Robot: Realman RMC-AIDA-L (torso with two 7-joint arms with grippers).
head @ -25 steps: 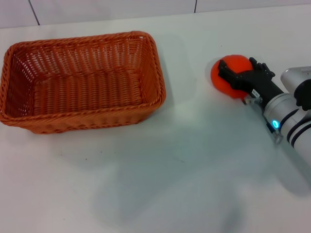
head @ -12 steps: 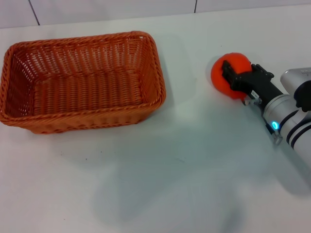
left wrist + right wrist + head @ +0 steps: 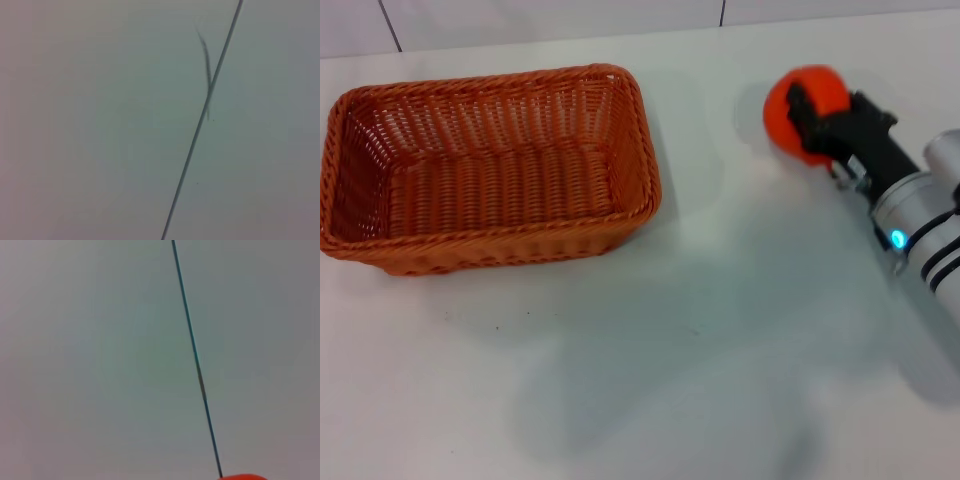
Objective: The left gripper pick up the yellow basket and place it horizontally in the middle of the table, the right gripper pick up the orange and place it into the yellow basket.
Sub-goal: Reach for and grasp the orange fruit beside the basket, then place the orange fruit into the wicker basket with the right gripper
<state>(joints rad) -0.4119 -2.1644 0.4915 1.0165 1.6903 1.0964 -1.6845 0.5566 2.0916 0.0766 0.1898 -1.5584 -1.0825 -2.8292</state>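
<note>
The right tool (image 3: 812,118), a black two-fingered claw on a white and silver cylindrical arm, is clamped on the small glossy orange-red fruit (image 3: 802,97) at the far right of the plain white surface (image 3: 700,350); from the head view the orange looks lifted clear of the surface, though how high cannot be told. Its upper edge also shows in the right wrist view (image 3: 245,477). The large rectangular orange-brown woven basket (image 3: 485,170) lies flat on the left of the surface, long side running left to right, open and with nothing inside, well apart from the fruit. The grasp seems done, so the step in hand is judged to be the carry of the orange leftward to the basket. To do it well, the grip should stay firm on the round, slippery skin, and the fruit should pass above the braided rim (image 3: 645,150) at the basket's right end before it is lowered toward the middle of the woven floor and let go low, so that it does not bounce or roll out. Nothing stands on the bare stretch between fruit and basket; the rim itself is the only obstacle. The left tool is not seen in any view; its wrist camera shows only a pale wall with a thin dark seam (image 3: 202,122).
</note>
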